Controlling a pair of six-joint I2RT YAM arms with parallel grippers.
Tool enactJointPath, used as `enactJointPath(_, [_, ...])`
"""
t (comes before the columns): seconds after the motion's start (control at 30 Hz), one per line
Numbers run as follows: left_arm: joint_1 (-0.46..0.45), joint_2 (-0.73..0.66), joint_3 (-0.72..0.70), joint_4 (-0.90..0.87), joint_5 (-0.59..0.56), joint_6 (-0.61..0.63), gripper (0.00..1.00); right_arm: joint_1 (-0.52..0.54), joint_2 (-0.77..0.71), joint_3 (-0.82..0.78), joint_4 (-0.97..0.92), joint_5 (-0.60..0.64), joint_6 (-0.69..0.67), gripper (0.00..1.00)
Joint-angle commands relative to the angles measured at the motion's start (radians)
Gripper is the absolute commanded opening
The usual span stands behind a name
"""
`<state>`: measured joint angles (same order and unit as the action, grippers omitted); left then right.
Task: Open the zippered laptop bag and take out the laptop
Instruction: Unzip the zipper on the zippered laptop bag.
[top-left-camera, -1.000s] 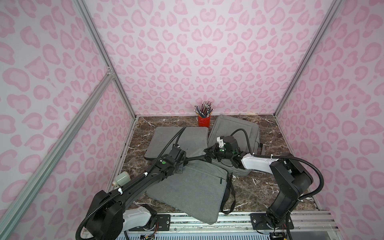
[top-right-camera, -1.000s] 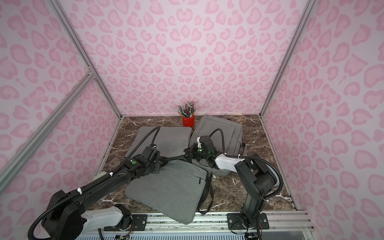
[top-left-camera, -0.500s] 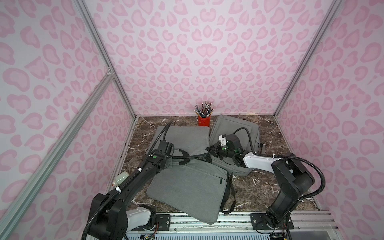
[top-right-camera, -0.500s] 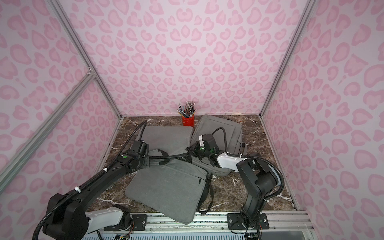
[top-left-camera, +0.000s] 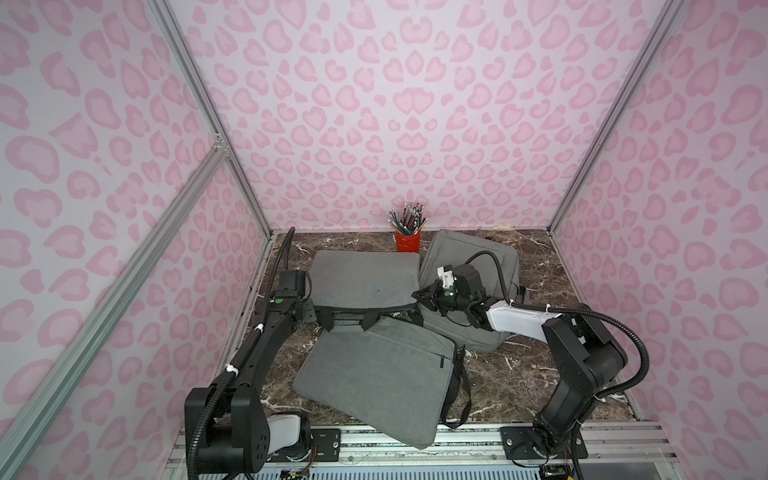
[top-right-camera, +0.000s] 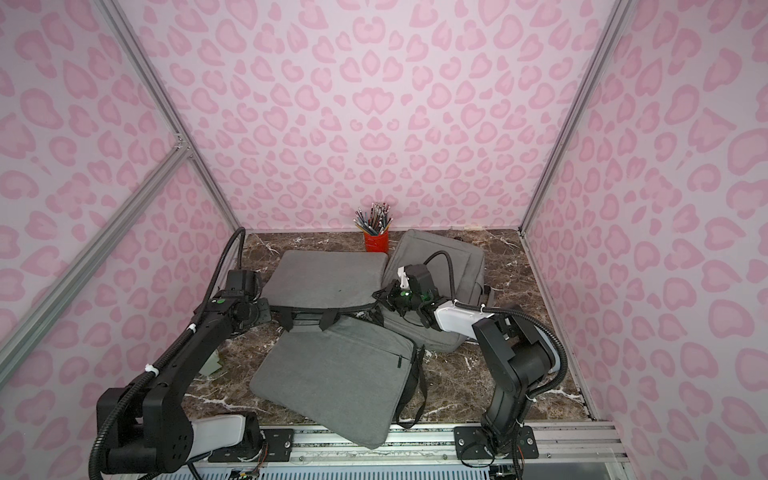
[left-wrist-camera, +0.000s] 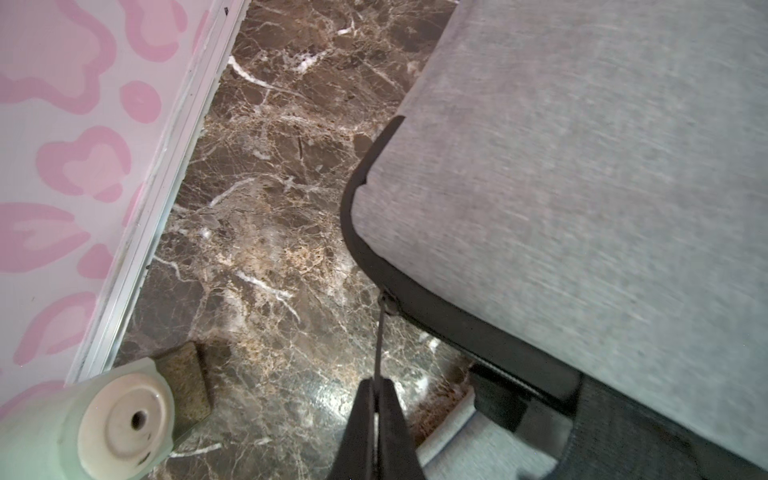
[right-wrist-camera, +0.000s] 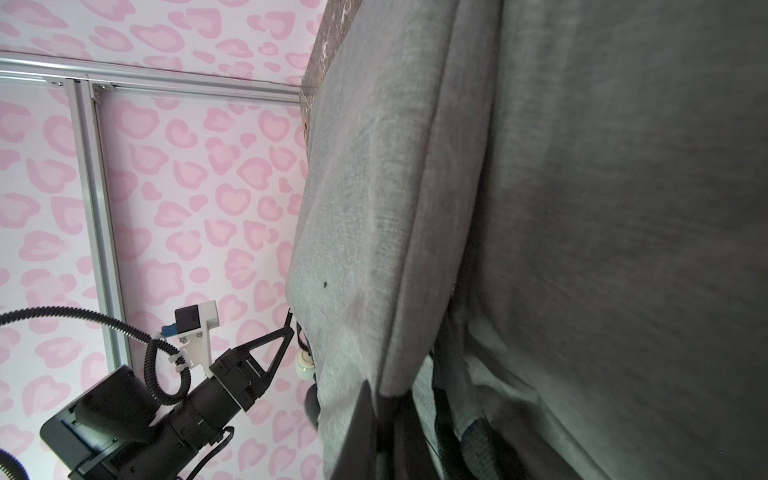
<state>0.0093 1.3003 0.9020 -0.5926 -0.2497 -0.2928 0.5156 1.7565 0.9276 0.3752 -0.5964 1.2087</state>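
Grey laptop bag (top-left-camera: 363, 278), far-left on the marble table (top-left-camera: 519, 374).
My left gripper (left-wrist-camera: 376, 388) pinches its zipper pull cord (left-wrist-camera: 379, 332) at the near-left corner; my right gripper (top-left-camera: 419, 296) clamps the near-right corner. A second grey bag (top-left-camera: 374, 374) lies just nearer.

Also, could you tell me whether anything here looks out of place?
Yes: the front grey bag overhangs the table's front edge, and a pale green cup seems tipped on its side by the left wall.

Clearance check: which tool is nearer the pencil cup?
Right. Right tool grips the laptop bag at its near corner, on the pencil cup side; left tool holds the zipper pull at the opposite near corner.
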Motion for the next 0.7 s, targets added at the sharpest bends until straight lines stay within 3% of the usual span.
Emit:
enactJointPath(0.0, [0.042,0.025,0.025,0.015,-0.028,0.007,0.02,-0.005,0.010,0.007,0.026,0.021,-0.035,0.00])
enactJointPath(0.2, [0.104,0.096,0.086,0.023,-0.068,0.041,0.02,-0.005,0.019,0.021,0.015,-0.010,-0.071,0.00])
enactJointPath(0.43, [0.115,0.224,0.172,0.005,-0.144,0.090,0.02,-0.003,0.039,0.037,0.011,-0.052,-0.103,0.00])
enactJointPath(0.67, [0.120,0.361,0.234,0.013,-0.147,0.110,0.02,0.002,0.057,0.055,0.000,-0.076,-0.121,0.00])
